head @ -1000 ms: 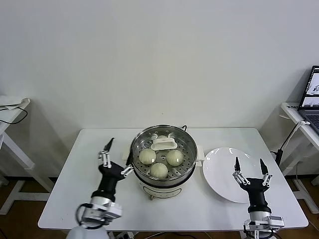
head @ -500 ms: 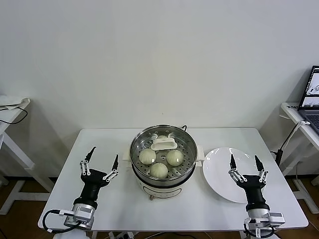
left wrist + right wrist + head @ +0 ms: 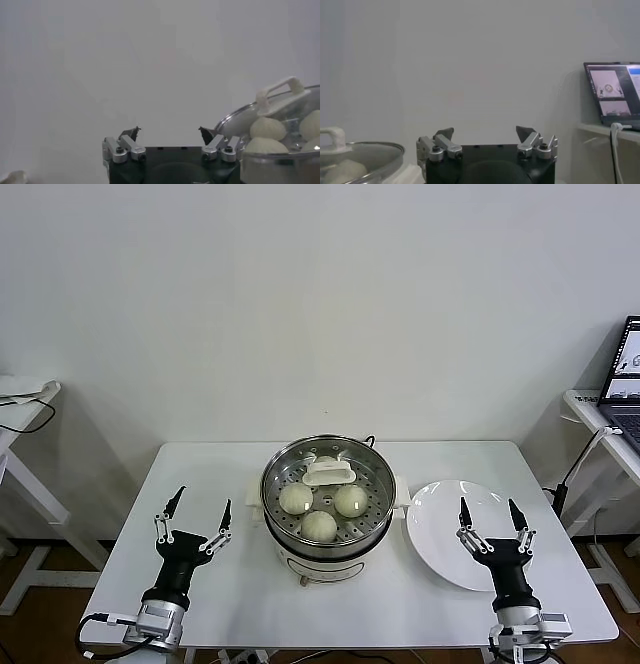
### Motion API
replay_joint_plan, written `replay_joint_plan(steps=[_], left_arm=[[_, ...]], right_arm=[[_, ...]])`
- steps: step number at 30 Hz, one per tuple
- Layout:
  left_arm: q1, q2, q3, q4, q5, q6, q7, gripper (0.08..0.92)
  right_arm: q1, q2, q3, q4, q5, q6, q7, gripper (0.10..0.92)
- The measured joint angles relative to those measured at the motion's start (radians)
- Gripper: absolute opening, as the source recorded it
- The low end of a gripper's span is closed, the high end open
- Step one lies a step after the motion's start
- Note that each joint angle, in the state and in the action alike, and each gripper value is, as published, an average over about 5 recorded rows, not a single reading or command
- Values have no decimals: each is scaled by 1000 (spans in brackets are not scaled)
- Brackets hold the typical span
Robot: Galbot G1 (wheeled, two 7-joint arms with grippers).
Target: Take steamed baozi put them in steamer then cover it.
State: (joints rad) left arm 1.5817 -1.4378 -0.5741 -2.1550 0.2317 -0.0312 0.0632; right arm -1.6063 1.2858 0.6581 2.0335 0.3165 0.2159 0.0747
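- Steamer (image 3: 326, 536): a shiny round steel pot on a white base, upright.
- Cover (image 3: 328, 471): clear glass lid with steel rim and white handle, seated on the steamer.
- Steamed baozi (image 3: 319, 525): cream-white buns on the steamer's perforated tray, under the cover.

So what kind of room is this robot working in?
Probably a lab or test room, not a kitchen: a plain white table, a bare wall, and a laptop on a side desk at the far right.
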Motion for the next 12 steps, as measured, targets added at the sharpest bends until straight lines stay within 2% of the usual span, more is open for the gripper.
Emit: replay_joint_plan(steps=[12], left_arm=[[11,3,-13,8,-27,-15,5,823]], right_arm=[[-8,-2,1,8,-10,-8,-1,823]])
